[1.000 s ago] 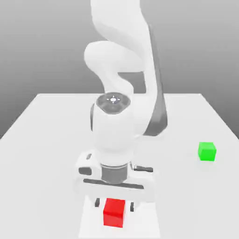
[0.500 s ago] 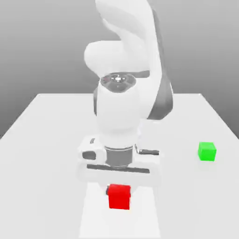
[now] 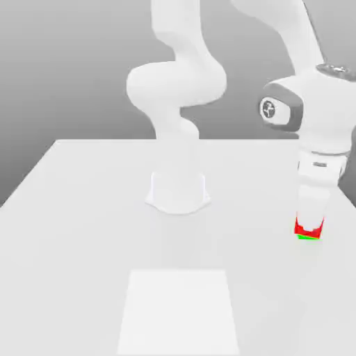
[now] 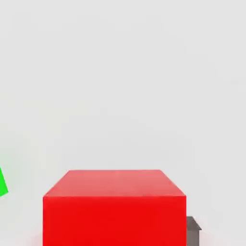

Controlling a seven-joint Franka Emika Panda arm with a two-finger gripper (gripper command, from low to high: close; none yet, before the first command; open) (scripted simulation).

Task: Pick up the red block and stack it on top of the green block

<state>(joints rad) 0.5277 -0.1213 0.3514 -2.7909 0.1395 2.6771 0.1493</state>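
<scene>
Exterior view sets the gripper (image 3: 308, 233) pointing straight down at the far side of the white table (image 3: 83, 208) on that view's right, its fingers clamped on the red block (image 3: 300, 229), with a sliver of the green block (image 3: 306, 238) showing just beneath the fingertips. Hand view gives the red block (image 4: 114, 206) large between the fingers, a dark fingertip (image 4: 193, 229) at its side, and a corner of the green block (image 4: 2, 183) off beyond the opposite side.

White table (image 3: 83, 208) carries the green block (image 3: 306, 238).
</scene>
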